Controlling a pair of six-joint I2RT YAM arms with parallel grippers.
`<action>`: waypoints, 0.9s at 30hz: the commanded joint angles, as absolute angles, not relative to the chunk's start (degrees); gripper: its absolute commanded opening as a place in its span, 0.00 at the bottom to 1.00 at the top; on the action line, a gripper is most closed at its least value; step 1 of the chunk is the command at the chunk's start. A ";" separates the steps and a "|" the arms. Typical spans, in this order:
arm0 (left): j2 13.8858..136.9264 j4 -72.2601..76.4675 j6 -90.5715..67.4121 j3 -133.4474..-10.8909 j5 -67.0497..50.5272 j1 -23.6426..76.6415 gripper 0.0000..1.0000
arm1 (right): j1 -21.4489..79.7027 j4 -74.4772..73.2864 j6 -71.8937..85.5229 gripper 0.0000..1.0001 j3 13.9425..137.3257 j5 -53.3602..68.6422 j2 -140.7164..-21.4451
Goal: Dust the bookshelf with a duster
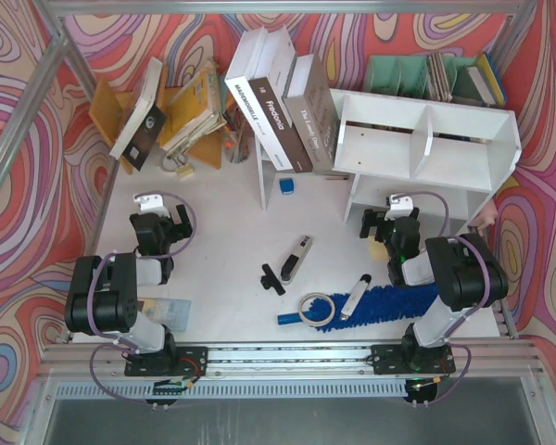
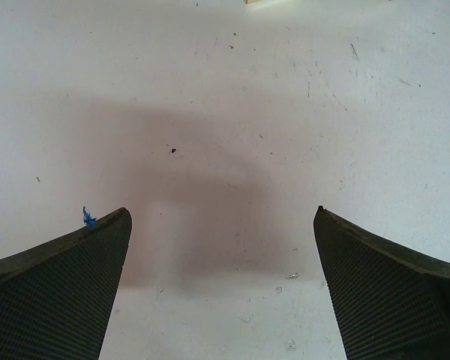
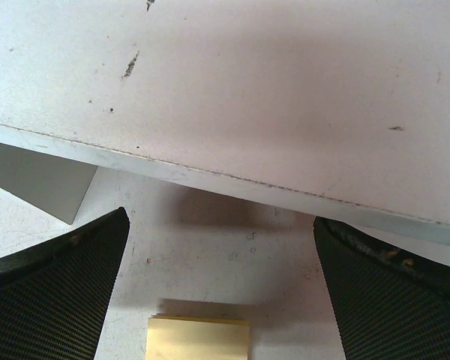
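Observation:
The white bookshelf (image 1: 426,139) stands at the back right, its two compartments holding nothing. The blue fluffy duster (image 1: 394,301) lies flat on the table near the front right, handle pointing left, beside the right arm's base. My right gripper (image 1: 389,225) is open just in front of the shelf's lower edge; the right wrist view shows the shelf board (image 3: 247,82) above my open right gripper (image 3: 221,217). My left gripper (image 1: 159,227) hangs open over bare table at the left, well away from the duster. The left wrist view shows the open left gripper (image 2: 221,217) with nothing between its fingers.
A yellow note pad (image 3: 199,339) lies under the right gripper. Marker-like tools (image 1: 296,257), a black clip (image 1: 272,278) and a tape ring (image 1: 315,308) lie mid-table. Leaning books (image 1: 278,102), a wooden book stand (image 1: 120,116) and a green file rack (image 1: 403,74) line the back.

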State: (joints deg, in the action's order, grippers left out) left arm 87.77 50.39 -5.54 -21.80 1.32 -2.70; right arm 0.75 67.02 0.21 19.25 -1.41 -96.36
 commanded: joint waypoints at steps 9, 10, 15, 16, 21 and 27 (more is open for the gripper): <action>87.56 50.03 -4.83 -21.77 1.48 -2.29 0.98 | 0.79 69.52 -0.20 0.99 19.81 -1.41 -96.13; 87.54 50.01 -4.81 -21.74 1.49 -2.31 0.98 | 0.77 69.51 -0.18 0.99 19.79 -1.45 -96.07; 87.54 50.10 -4.80 -21.72 1.45 -2.29 0.98 | 0.71 69.50 -0.18 0.99 19.78 -1.44 -96.09; 87.58 50.10 -4.85 -21.73 1.44 -2.29 0.98 | 0.77 69.56 -0.16 0.99 19.80 -1.43 -96.07; 87.38 50.22 -4.79 -21.58 1.73 -2.29 0.98 | 0.76 69.53 -0.21 0.99 19.78 -1.48 -96.15; 82.27 52.72 -3.50 -18.01 4.57 -0.35 0.98 | 0.78 69.52 -0.13 0.99 19.79 -1.44 -96.11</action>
State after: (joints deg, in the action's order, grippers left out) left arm 87.13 50.72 -5.48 -20.73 2.61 -1.91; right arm 0.75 67.05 0.21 19.25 -1.41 -96.36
